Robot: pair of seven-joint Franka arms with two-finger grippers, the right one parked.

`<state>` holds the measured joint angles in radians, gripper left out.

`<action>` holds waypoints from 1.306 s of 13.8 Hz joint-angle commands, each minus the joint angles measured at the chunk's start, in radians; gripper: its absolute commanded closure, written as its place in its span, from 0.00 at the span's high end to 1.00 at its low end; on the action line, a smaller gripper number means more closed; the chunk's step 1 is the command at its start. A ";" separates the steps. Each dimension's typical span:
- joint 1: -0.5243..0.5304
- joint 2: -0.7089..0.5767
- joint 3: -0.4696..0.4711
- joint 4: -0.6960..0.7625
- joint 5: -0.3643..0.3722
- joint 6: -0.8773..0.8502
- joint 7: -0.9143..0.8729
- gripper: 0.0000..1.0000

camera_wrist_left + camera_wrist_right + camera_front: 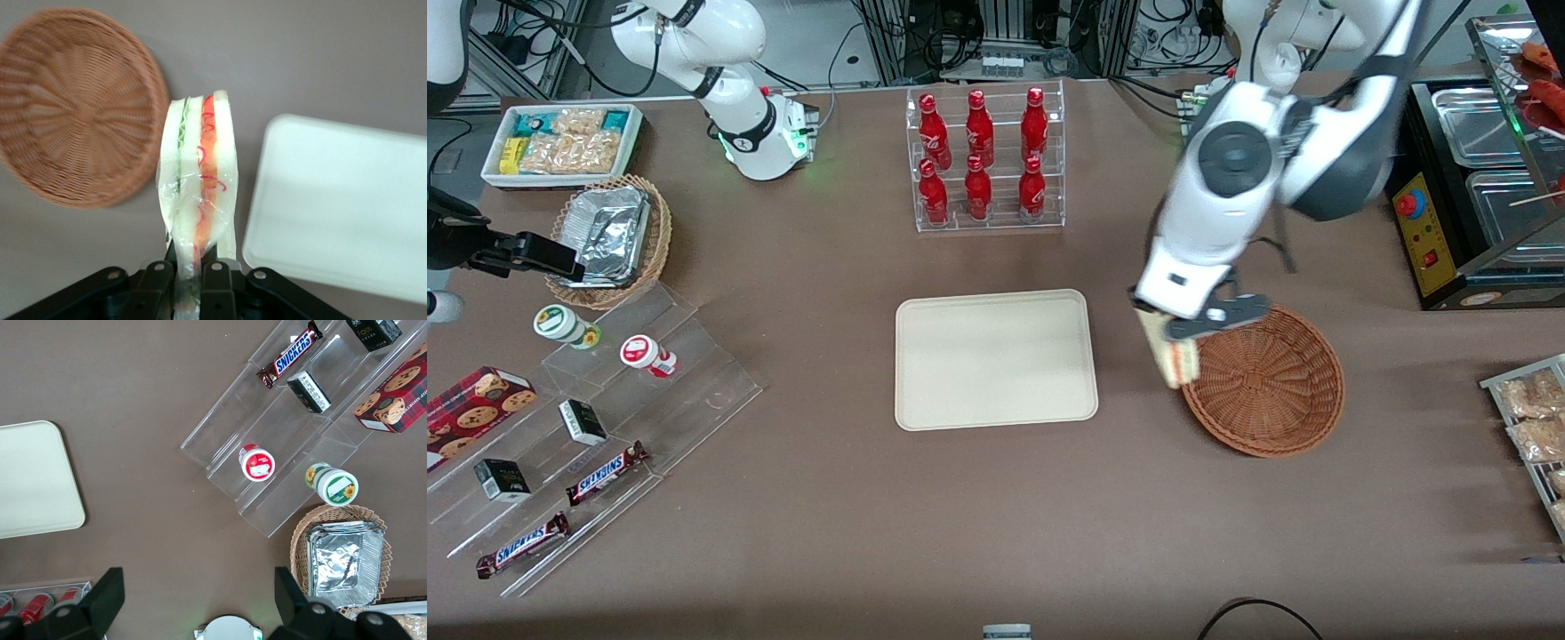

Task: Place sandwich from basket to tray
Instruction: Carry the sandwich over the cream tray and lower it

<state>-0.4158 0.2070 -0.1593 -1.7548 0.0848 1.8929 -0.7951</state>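
A: Where is the plastic-wrapped triangular sandwich wedge of pale bread with red, orange and green filling (199, 193)?

B: Off the surface, clamped by one end between the two black fingers (215, 280) of the left arm's pincer (1181, 342). It hangs over the rim of the round reddish-brown woven wicker basket (1267, 384), on the side facing the flat cream-beige rectangular plastic tray (996, 360). The basket looks otherwise empty.

A: So which step is this?

B: Judged from the layout, the carry from basket to tray: the grasp is made, the release is not yet done.

A: How should the carry be done well?

B: Move sideways toward the tray with the wedge high enough to clear both the basket rim and the tray's low raised rim. The grip sits on one end only, so the free end may swing; a steady pace would limit that.

A: And the set-down?

B: Aim for the tray's bare middle rather than its nearest edge, lower until the wedge rests on the tray floor, then part the fingers. The wrapper looks slippery, so releasing from height risks a topple or slide.

A: Anything nearby to avoid?

B: The clear acrylic rack of red bottles (985, 160) stands farther from the front camera than the tray, well apart from the direct path.
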 commanded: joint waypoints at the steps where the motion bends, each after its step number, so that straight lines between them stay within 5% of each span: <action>1: -0.089 0.107 0.010 0.101 0.007 0.000 -0.018 0.00; 8: -0.256 0.311 0.010 0.155 0.010 0.236 -0.058 0.00; 18: -0.305 0.451 0.014 0.155 0.026 0.430 -0.147 0.00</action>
<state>-0.6909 0.6342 -0.1590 -1.6327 0.0910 2.3178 -0.8954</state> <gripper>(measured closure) 0.859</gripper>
